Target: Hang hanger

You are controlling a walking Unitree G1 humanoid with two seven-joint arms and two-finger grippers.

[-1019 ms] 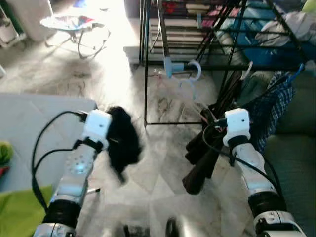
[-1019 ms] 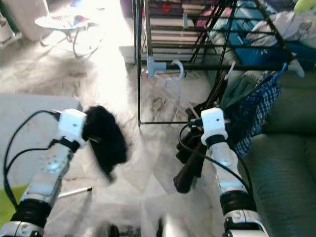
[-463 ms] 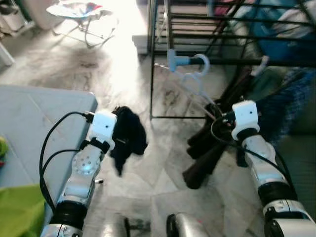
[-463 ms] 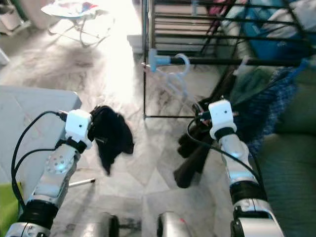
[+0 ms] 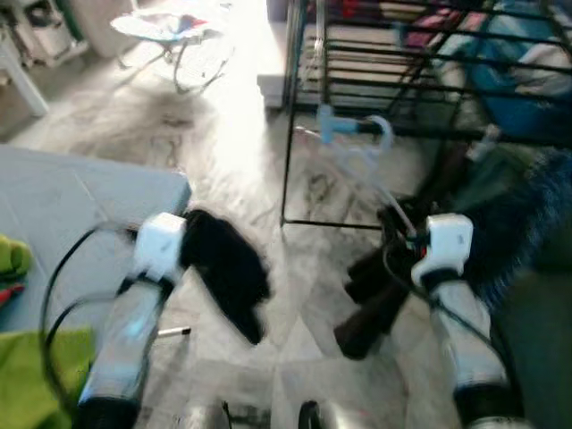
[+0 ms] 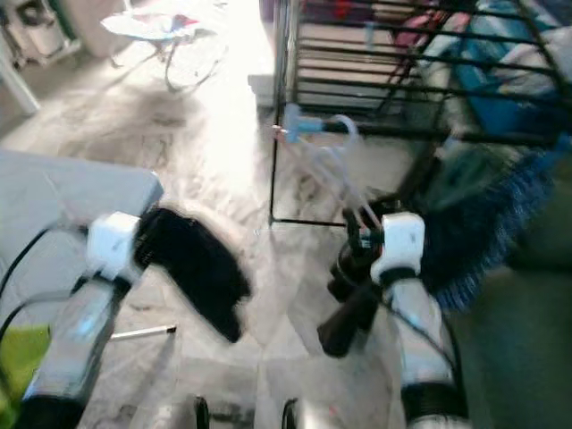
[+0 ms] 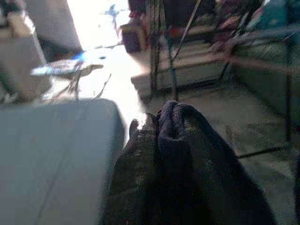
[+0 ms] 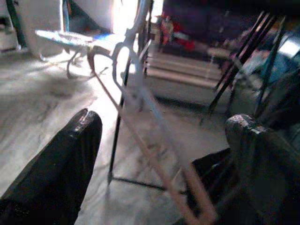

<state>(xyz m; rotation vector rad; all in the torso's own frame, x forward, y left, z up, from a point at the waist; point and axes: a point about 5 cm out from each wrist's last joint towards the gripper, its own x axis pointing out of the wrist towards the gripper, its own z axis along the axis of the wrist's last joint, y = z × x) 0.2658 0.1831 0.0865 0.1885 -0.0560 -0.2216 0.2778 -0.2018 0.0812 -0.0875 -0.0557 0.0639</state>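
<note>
- Black crumpled cloth [image 5: 228,277] is clamped by the left gripper [image 7: 173,140].
- Pale plastic hanger [image 8: 140,117] is seen between the right gripper's [image 8: 164,154] spread fingers [image 8: 70,154], by the black metal drying rack [image 5: 420,80].

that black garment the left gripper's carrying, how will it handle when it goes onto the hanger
The black garment is probably floppy: it droops in folds below the left gripper. It looks light, bunched between the fingers without sagging far. The hanger in front of the right gripper is thin, so the cloth may slide off unless draped evenly.
</note>
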